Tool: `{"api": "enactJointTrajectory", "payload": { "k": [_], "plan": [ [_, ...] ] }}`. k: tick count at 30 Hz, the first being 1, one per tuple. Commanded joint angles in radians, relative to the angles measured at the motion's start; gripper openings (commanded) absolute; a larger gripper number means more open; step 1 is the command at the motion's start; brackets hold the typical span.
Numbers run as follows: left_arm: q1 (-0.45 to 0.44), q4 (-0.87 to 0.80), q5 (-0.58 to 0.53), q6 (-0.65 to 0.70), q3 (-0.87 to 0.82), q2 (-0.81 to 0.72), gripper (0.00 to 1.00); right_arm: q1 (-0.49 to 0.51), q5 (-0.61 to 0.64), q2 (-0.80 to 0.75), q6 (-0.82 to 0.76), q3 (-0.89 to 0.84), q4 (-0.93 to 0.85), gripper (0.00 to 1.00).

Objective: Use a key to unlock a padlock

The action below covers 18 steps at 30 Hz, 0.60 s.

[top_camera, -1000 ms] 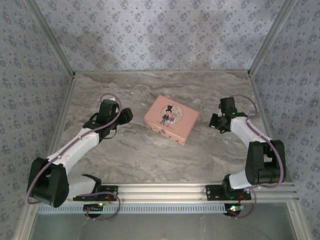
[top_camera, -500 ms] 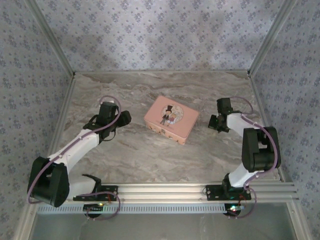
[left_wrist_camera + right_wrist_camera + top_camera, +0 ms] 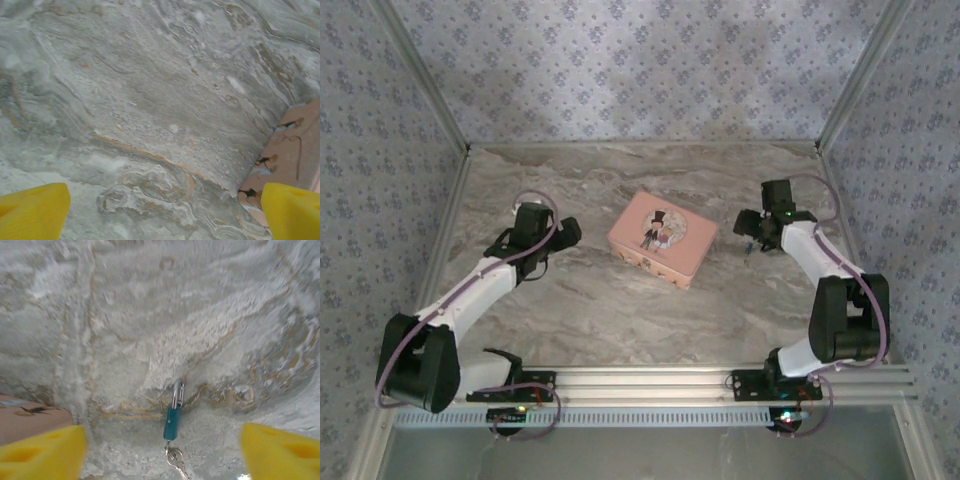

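Right claw (image 3: 160, 454) stands released, its two yellow fingertips (image 3: 42, 452) spread wide into the lower left and lower right corners of its wrist view, gripping nothing. Between them, in the lower middle of that frame, the padlock (image 3: 173, 421) lies on the marble table (image 3: 150, 315). It has a small blue-green body with its silver shackle pointing toward the top of the frame, and it touches neither fingertip. A silvery key (image 3: 175, 460) trails from the lock's lower end toward the bottom edge. It is too blurred to tell whether it sits in the keyhole. A corner of the pink tin (image 3: 22, 415) shows at the left edge, apart from the padlock.

The left claw (image 3: 160, 215) is released as well. Its yellow fingertips (image 3: 30, 210) sit in the lower corners of its wrist view with bare marble between them. The tin's pink side shows at the right edge of that frame, just above the right-hand fingertip.

From above, the tin rests near the centre of the frame, its lid printed with a cartoon pair. The left claw is to its left and the right claw to its right, and neither touches it.
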Motion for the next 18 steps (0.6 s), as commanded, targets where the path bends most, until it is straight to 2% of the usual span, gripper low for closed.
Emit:
{"api": "enactJointTrajectory", "payload": {
  "k": [1,3,5,7,9,13,16,18],
  "plan": [
    [0.022,-0.055,-0.071,0.052,0.103,0.04,0.98,0.0,0.097,-0.018,-0.02,0.048,-0.014,1.0],
    [0.036,-0.058,-0.124,0.1,0.135,0.058,0.98,-0.001,0.153,-0.003,-0.023,0.066,-0.013,1.0],
    [0.048,0.018,-0.189,0.199,0.117,0.053,0.98,0.003,0.291,-0.007,-0.027,0.053,0.036,1.0],
    [0.054,0.134,-0.265,0.339,0.059,0.043,0.98,0.01,0.402,-0.043,-0.065,-0.035,0.181,1.0],
    [0.078,0.227,-0.347,0.421,-0.013,0.043,0.98,0.016,0.443,-0.087,-0.162,-0.144,0.37,1.0],
    [0.211,0.296,-0.295,0.414,-0.102,0.066,0.98,0.014,0.508,-0.105,-0.26,-0.299,0.581,1.0],
    [0.251,0.424,-0.277,0.427,-0.176,0.091,0.98,0.003,0.512,-0.081,-0.255,-0.359,0.666,1.0],
    [0.268,0.555,-0.247,0.446,-0.23,0.114,0.98,0.001,0.519,-0.055,-0.27,-0.418,0.788,1.0]
  ]
}}
